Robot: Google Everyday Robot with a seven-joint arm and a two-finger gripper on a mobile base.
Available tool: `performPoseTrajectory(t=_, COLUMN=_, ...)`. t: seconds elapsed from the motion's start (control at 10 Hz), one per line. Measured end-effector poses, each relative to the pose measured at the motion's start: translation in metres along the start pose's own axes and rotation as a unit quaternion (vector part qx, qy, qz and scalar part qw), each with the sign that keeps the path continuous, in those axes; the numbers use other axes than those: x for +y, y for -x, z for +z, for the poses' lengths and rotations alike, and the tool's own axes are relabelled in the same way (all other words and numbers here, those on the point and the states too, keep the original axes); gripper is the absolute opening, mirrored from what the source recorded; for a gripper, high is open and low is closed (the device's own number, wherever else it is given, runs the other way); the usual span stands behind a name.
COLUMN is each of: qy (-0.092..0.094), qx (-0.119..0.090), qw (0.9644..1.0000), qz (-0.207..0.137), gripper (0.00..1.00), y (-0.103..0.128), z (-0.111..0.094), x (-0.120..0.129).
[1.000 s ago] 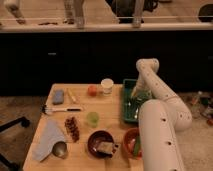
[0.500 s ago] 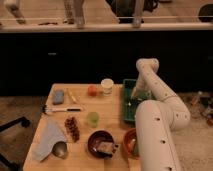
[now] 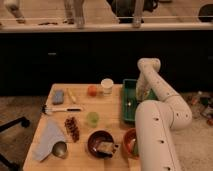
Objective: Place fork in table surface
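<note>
One end effector [image 3: 142,96] in one green tray [image 3: 128,116], one dark bowl [image 3: 99,141]

The white arm [image 3: 156,134] stands at the near right as a thick upper segment. It bends at the elbow [image 3: 176,111], which is to the right of the gripper and nearer to the camera. The slimmer forearm [image 3: 161,89] runs up to the wrist [image 3: 149,65], directly above the gripper. The gripper [image 3: 142,94] points downward, low, just left of the forearm.

The tool [image 3: 142,96], down at the green tray [image 3: 126,116], is largely hidden behind the arm [image 3: 155,85].
</note>
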Motion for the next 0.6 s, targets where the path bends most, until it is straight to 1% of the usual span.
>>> performPoseTrajectory(t=0.1, qy=-0.002, qx=0.001, qw=1.0, qz=-0.001, gripper=0.03, y=0.0, z=0.0, x=0.0)
performPoseTrajectory(t=0.2, qy=-0.002, qx=0.001, qw=1.0, qz=-0.002, gripper=0.0, y=0.0, z=-0.001, x=-0.001)
performPoseTrajectory(t=0.4, qy=-0.006, qx=0.005, qw=1.0, qz=-0.005, gripper=0.0, y=0.002, z=-0.004, x=-0.001)
performPoseTrajectory(t=0.5, qy=-0.004, qx=0.009, qw=0.9999, qz=-0.008, gripper=0.0, y=0.003, z=-0.006, x=-0.002)
performPoseTrajectory(t=0.6, qy=-0.004, qx=0.021, qw=0.9997, qz=-0.01, gripper=0.0, y=0.004, z=-0.014, x=-0.003)
